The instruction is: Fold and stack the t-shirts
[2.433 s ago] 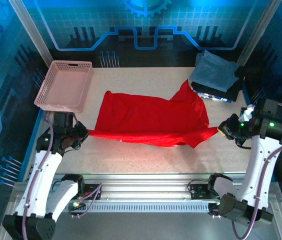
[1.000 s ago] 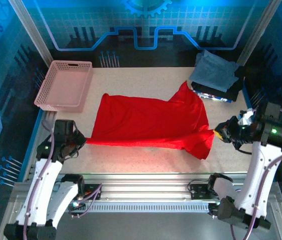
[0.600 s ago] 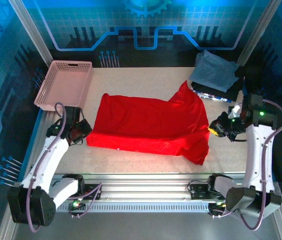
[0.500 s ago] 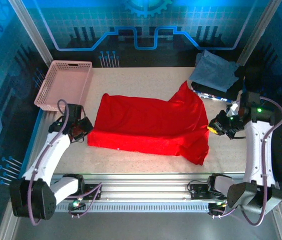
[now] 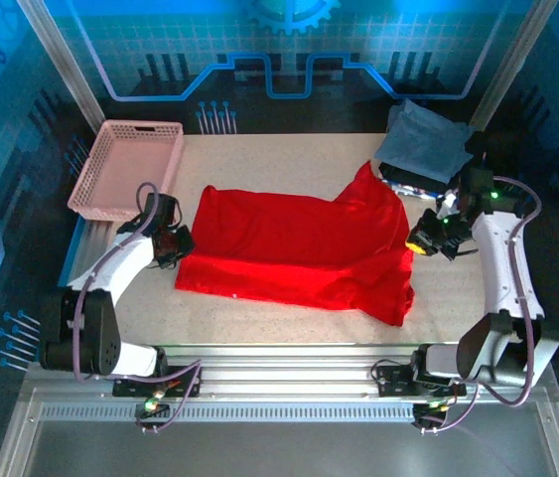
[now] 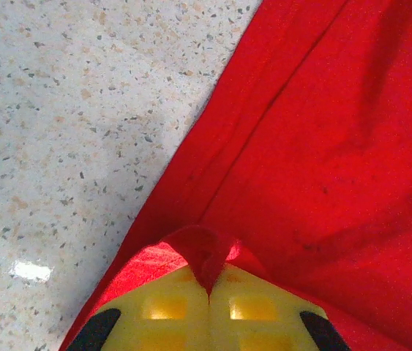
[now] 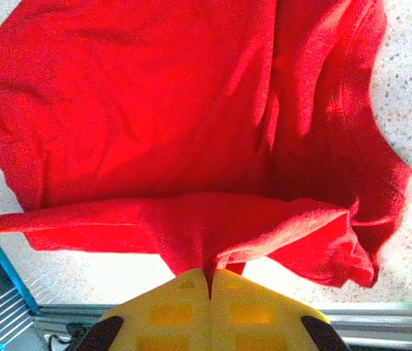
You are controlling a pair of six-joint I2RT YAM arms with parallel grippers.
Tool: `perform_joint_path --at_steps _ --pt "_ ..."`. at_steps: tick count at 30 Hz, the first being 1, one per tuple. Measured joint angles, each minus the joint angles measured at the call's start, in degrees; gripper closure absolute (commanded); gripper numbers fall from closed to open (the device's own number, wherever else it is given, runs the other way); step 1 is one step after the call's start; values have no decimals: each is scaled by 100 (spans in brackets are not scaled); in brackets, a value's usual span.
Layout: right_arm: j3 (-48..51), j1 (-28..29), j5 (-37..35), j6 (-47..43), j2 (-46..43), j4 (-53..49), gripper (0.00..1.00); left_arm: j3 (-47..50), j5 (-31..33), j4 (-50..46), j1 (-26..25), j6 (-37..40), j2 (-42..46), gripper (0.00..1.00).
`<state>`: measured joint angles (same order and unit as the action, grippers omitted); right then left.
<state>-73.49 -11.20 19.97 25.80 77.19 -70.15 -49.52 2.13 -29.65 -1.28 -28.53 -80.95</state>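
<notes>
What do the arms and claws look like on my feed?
Both the left arm and right arm have white shells, black joints and a thin purplish cable looping alongside. The left claw and right claw are yellow, with square recesses, on black mounts.

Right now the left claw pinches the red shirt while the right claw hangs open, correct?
Not quite. The left gripper does pinch the red t-shirt, but the right gripper is shut on it too, as the right wrist view shows.

A pink plastic mesh basket (image 5: 128, 169) sits empty at the far-left corner of the speckled worktop (image 5: 279, 159).
</notes>
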Motion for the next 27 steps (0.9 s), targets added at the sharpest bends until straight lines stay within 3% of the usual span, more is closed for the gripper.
perform_joint_path --at_steps 2,6,8,12,14,18,21,24,27 --pt "0 57 -17 -2 227 153 100 -37 2 28 0 4 -203 88" --pt "-35 227 -26 -2 789 479 96 -149 -46 195 0 -50 -549 53" --pt "-192 352 -24 -4 1222 634 91 -297 -96 212 -4 -155 -699 41" --pt "-800 560 20 -98 2173 1014 78 -741 -142 96 -90 -328 -671 34" --pt "-1069 612 17 -164 2472 1257 58 -785 -236 94 -199 -483 -413 33" --pt "-1252 634 7 -199 2402 1600 39 -382 -562 90 -450 -885 356 32" --pt "-946 638 -52 -149 1816 1714 39 118 -774 76 -560 -1143 612 34" --pt "-101 669 -168 109 634 1504 40 568 -938 61 -577 -1357 601 35" --pt "1093 772 -269 533 -715 1145 40 739 -1117 125 -588 -1513 566 43"
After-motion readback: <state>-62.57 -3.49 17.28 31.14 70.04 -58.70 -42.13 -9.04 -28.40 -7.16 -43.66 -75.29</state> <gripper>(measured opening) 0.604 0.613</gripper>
